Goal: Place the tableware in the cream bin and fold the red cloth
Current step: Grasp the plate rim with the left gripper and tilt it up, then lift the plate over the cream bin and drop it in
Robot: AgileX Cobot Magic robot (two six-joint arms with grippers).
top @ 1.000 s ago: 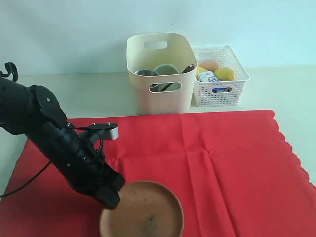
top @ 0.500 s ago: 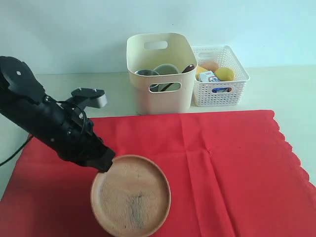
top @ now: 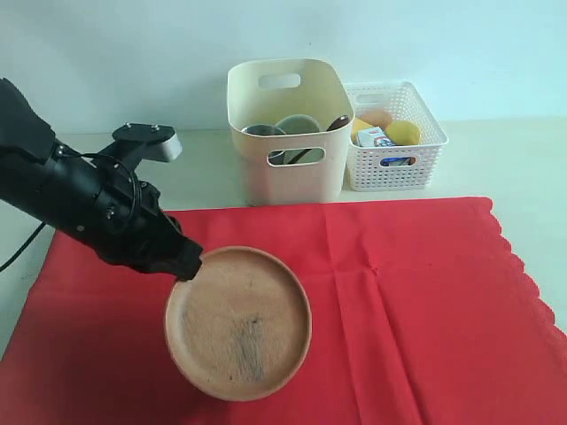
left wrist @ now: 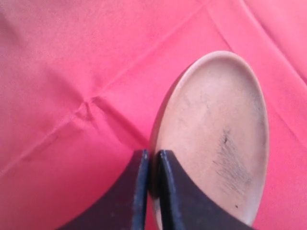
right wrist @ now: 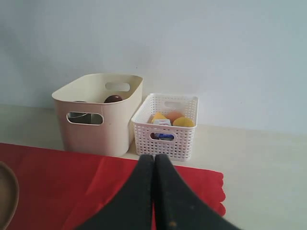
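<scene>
Black jaws of the left gripper [top: 188, 263] pinch nearly shut on the rim of the round brown plate [top: 237, 320], holding it tilted above the left half of the red cloth [top: 416, 310]. Behind the cloth stands the cream bin [top: 288, 168], holding the steel cup [top: 261, 131], bowl [top: 297, 126] and spoon [top: 337, 122], with a white lattice basket [top: 394, 168] just beside it. The right gripper [right wrist: 154, 160] is pressed shut, empty.

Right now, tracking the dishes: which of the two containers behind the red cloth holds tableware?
The taller cream bin with smooth walls: a bowl and spoon show inside. The lower white lattice basket beside it holds a lemon.
</scene>
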